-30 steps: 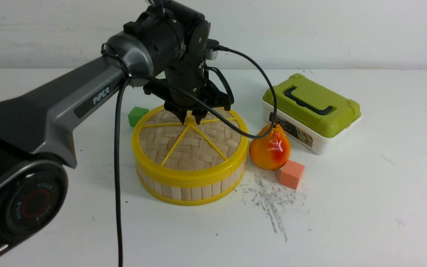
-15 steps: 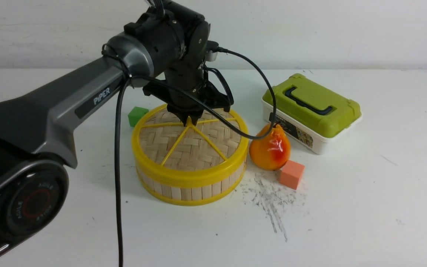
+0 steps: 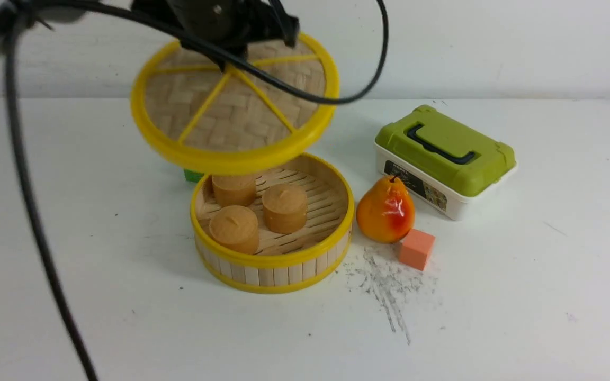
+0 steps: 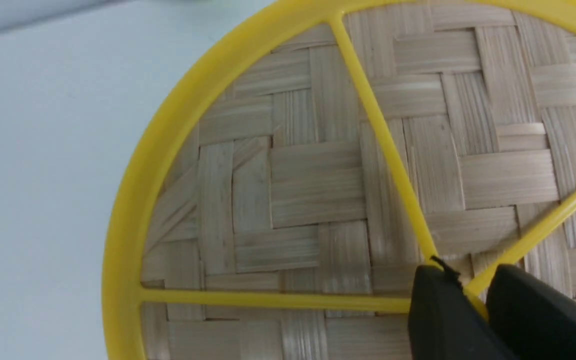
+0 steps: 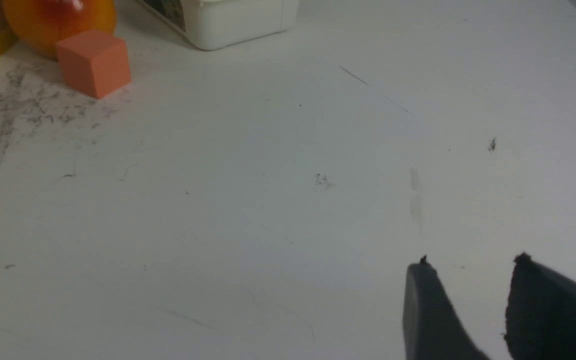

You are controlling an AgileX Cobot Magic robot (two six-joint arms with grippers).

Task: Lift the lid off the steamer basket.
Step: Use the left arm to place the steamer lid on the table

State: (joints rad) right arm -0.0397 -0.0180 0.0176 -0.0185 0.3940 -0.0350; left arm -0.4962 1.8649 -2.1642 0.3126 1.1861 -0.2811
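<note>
My left end effector (image 4: 470,285) is clamped on the lid (image 3: 241,114) at its centre. The lid hangs tilted above the steamer basket (image 3: 276,267), with a pear (image 3: 386,211) just beside the basket.

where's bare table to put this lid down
Left of the basket the table is bare, and so is the wide front strip nearer the robot. Right of the basket is crowded: pear, orange cube and green box sit close together.

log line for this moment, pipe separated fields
left gripper: shut on lid knob | lid: in air above steamer basket | basket contents: three tan cylinders | right gripper: open, empty
</note>
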